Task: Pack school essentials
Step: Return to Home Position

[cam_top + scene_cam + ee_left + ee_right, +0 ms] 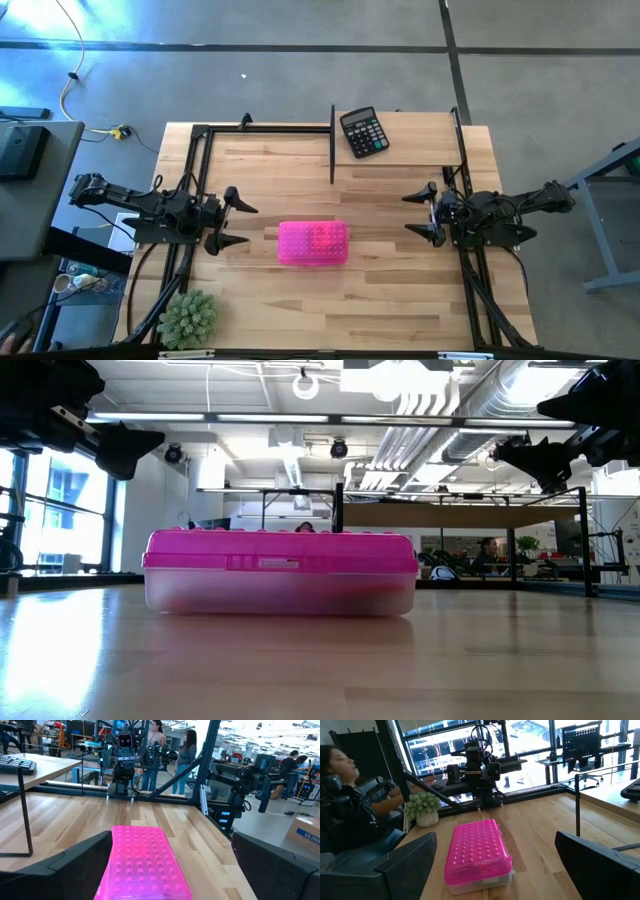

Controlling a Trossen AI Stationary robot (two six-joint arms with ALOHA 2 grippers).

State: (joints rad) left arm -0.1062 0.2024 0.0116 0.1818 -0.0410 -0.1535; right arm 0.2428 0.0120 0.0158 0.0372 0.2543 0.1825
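Note:
A closed pink plastic case (313, 243) with a studded lid lies flat on the wooden table's middle (280, 572). It also shows in the left wrist view (142, 865) and the right wrist view (477, 850). School essentials are in view. My left gripper (248, 224) hovers open at the table's left, its fingers pointing level toward the case (170, 870). My right gripper (407, 214) hovers open at the table's right, also facing the case (495, 870). Both stand above the table and well apart from the case.
A black calculator (363, 132) lies on a raised wooden shelf at the far side, with a thin black post (332, 145) at the shelf's left end. A fuzzy green plant (188, 318) stands at the near left corner. A person (340, 795) sits beyond the table's left edge.

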